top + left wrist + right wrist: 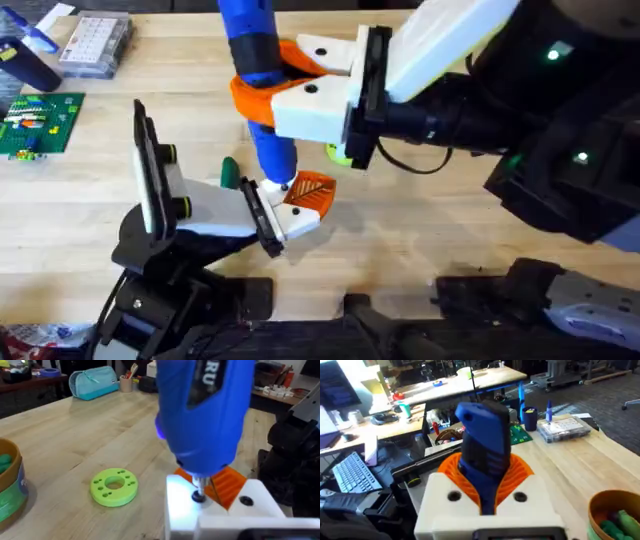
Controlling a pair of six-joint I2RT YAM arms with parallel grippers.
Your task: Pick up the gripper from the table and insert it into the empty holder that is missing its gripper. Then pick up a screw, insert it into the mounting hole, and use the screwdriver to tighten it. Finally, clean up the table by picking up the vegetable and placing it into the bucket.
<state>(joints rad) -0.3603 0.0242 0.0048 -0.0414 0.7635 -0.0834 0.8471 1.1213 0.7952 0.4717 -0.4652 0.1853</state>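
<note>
While the right gripper [262,88] clamps the screwdriver [262,75] upright, its bit meets the screw in the holder [292,222]. The left gripper is closed.

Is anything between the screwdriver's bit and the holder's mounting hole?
A black screw. The right gripper holds the screwdriver with its bit tip down on the screw in the holder, beside the gripper.

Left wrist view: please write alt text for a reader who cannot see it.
A thick blue screwdriver points down, its metal bit on a screw in the white holder, where the orange-faced gripper sits. A yellow-green disc with holes lies on the wooden table, and the bucket stands at the edge.
</note>
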